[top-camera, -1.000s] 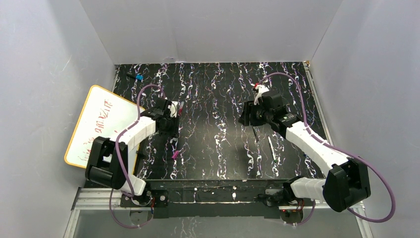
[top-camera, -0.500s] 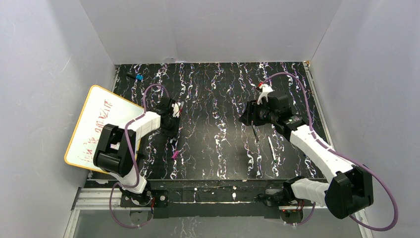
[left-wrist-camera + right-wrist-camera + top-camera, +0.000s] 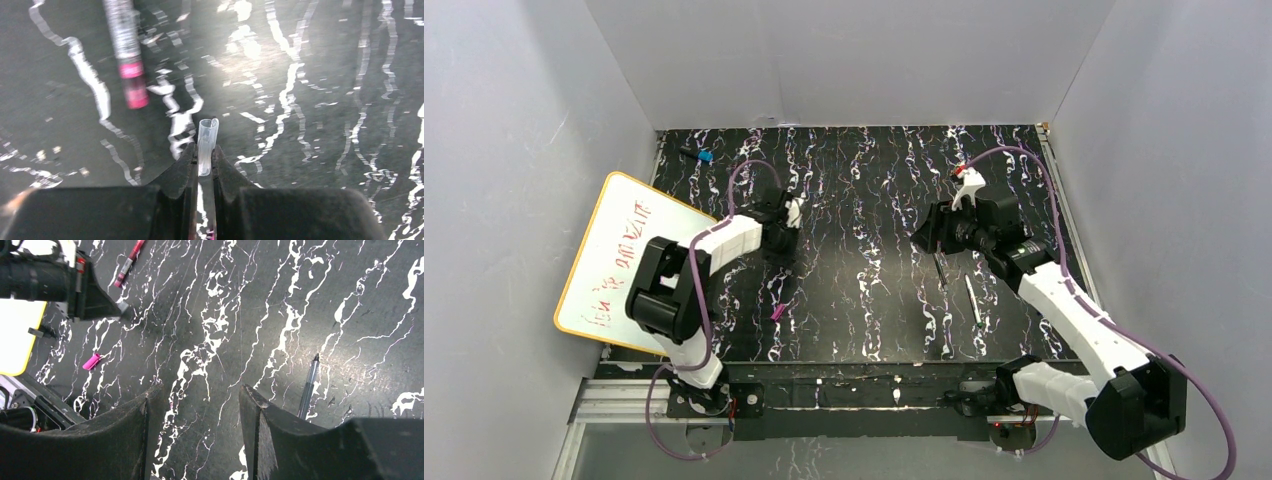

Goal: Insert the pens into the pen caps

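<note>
Marbled black tabletop (image 3: 325, 60) lies beneath left jaws pinching a clear cap (image 3: 206, 145).

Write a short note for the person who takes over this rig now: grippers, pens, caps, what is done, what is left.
Left gripper: shut on the clear cap.
Right gripper: open, empty.
Pink-ended pen lies near the left gripper; dark pen and white pen lie near the right gripper; pink cap lies loose on the table.
Done: one cap picked up.
Left: join every pen with a cap.
</note>
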### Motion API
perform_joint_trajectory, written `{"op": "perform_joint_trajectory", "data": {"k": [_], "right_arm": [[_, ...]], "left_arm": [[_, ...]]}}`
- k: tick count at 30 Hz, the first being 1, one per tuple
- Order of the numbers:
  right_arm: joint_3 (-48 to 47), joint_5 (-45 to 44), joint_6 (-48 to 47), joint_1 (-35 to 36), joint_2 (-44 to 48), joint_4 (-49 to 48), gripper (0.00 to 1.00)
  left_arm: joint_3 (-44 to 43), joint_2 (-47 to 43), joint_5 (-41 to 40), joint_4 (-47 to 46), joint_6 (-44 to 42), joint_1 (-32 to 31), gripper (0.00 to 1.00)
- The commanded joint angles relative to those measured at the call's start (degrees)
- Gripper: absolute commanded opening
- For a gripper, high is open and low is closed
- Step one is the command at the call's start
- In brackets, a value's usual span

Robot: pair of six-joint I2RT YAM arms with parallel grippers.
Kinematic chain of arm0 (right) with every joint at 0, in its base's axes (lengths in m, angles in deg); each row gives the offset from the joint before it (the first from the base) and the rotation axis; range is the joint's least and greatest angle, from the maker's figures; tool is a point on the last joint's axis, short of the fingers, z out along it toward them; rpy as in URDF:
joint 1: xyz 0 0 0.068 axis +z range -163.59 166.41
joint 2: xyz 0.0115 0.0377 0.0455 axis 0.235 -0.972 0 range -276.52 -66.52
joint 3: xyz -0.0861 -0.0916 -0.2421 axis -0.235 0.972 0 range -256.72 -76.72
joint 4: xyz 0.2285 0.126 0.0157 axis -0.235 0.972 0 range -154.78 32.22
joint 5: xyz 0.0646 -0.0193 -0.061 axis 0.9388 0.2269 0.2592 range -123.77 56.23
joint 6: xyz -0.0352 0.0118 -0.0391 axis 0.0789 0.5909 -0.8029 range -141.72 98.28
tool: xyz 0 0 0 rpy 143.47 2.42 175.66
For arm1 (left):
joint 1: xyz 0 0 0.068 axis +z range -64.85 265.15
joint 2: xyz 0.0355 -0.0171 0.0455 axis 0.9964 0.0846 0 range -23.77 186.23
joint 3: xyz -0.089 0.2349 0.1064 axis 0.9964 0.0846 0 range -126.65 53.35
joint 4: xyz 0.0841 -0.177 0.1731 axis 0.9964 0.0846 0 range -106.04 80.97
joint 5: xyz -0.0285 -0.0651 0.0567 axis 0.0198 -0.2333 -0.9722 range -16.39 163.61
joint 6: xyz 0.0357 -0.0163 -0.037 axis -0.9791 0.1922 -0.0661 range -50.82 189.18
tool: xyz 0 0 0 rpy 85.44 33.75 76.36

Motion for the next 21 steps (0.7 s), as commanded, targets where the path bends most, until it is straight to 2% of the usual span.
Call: {"op": "perform_joint_trajectory", "data": {"k": [1,5,8,13,20,21], "right_arm": [[0.43,-1.38,0.36,-0.3,2.75,-0.48,0.63],[0.6,-5.52,1.46,-0.61,3.09,0.84,0.64],[1.3,-5.07,2.77,-2.39,1.42,1.74,0.64],[4.48,0.33,4.59,-7.79,-2.88,0.49,0.63],[4.05,-2.37,5.3,-9.66,-8.69,0.96,0.63],[3.9,-2.73,5.29,-9.67,-9.41,1.19,0.63]], "left_arm": [[-2.67,2.64,1.71,-1.03,3.5,-7.48,0.0],[-6.02,5.87,-0.2,-2.57,6.75,-14.84,0.0],[-8.37,8.16,-0.86,-3.55,7.59,-17.58,0.0],[-10.1,10.29,-0.18,-4.13,7.18,-18.29,0.0],[-11.02,11.19,0.29,-4.95,7.54,-19.39,0.0],[-10.91,11.22,-0.29,-4.88,7.46,-19.38,0.05]]}}
